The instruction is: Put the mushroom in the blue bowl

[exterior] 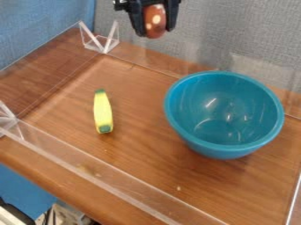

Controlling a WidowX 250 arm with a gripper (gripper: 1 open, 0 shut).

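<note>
One wooden table (70, 83), clear acrylic walls (141, 198), blue backdrop (47, 22)

We are looking at a lab-style test setup: a wooden table (70, 79) is sitting inside low clear acrylic walls (100, 37), with blue fabric backing (35, 26).

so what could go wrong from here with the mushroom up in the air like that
1. The mushroom hangs in the shut gripper at the top of the view, left of and behind the blue bowl; released now, it would likely land on the wooden table.
2. The clear wall stands behind the bowl, so a low approach might clip it.
</note>
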